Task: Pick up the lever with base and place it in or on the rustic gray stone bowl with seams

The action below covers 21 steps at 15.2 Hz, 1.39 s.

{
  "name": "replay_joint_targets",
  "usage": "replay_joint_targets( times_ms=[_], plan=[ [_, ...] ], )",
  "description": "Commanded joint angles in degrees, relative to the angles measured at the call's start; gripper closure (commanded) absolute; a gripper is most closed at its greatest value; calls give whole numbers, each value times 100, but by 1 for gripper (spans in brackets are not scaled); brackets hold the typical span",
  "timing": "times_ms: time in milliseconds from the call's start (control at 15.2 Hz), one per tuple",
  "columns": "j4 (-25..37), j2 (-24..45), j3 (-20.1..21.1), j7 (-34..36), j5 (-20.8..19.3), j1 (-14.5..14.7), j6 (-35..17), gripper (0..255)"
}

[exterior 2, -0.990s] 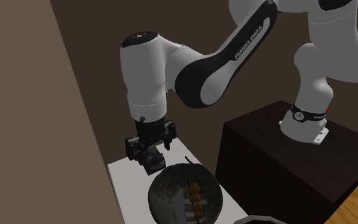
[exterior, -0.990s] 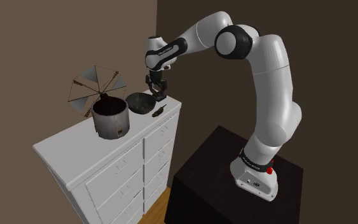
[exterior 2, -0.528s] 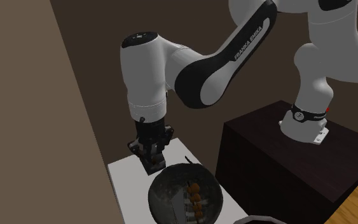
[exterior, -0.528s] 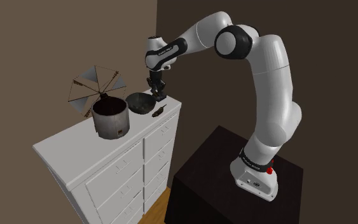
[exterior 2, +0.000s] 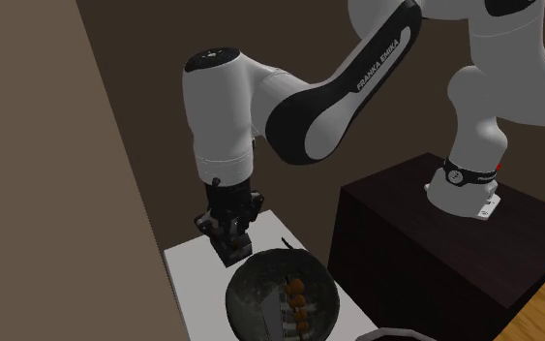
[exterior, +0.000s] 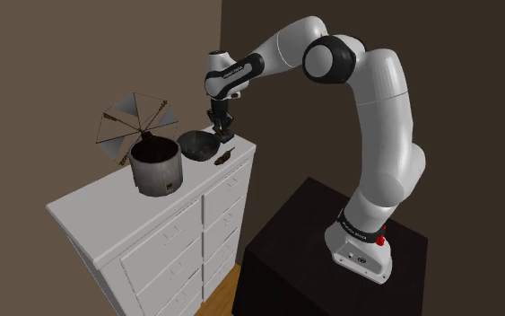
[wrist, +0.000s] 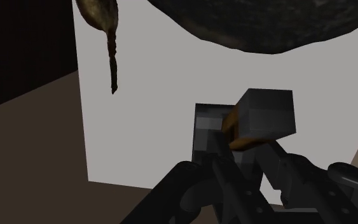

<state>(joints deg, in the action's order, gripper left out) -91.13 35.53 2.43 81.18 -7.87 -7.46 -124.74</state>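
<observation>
**Jaws clamped on the lever, just beside the bowl**

The jaws are pressed together on the lever with base (wrist: pixel 264 112), a grey block with an orange-brown piece clasped between the black fingers (wrist: pixel 298 181). A second ago, in both outside views, the jaws stood wider apart over this same spot. Half a second ago they had already drawn in, and nothing has shifted since. The white arm (exterior: pixel 380 117) keeps the same pose across all three moments. Whether the lever has left the top of the white dresser (exterior: pixel 107 211) I cannot tell.

The dark stone bowl (exterior: pixel 192 136) sits just beside the jaws, unmoved, and in the wrist view its rough underside lies just ahead of them. A slim brown implement (wrist: pixel 105 19) lies near the jaws at the dresser's edge, apart from the lever. Farther from the jaws, past the bowl, stand a rusty grey pot (exterior: pixel 157 169) and an umbrella-like frame (exterior: pixel 134 121), both where they were before.
</observation>
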Motion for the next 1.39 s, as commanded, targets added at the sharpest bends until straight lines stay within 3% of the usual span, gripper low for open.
replay_joint_targets(
  times_ms=[0,1320],
  plan=[
    [1,-41,3,-7,5,-1,52,255],
    [551,-696,45,-142,95,-10,1251,255]
  ],
)
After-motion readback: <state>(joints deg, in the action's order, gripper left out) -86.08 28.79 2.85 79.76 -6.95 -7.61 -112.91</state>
